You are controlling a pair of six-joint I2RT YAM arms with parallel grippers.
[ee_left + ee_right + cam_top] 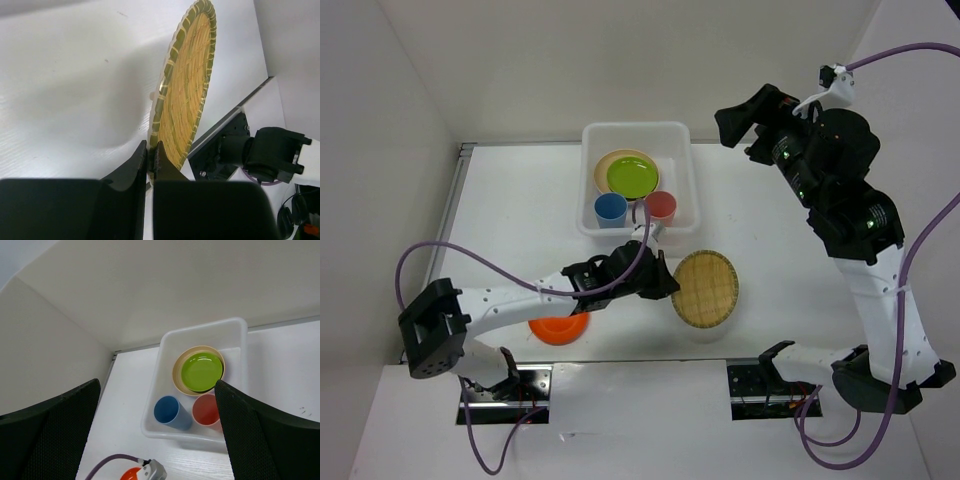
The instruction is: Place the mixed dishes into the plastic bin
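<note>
Left wrist shows your left hand (151, 152) clamped on just the rim of the woven disc (187, 85); lifting could twist it loose.

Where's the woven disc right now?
In the top view the woven disc is right of centre, just on the near side of the plastic bin, its left edge pinched by the left arm's fingers.

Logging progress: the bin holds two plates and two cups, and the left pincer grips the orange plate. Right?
No: the left pincer is shut on the rim of the woven disc, as the left wrist view shows. The orange plate lies on the table. The rest is right.
</note>
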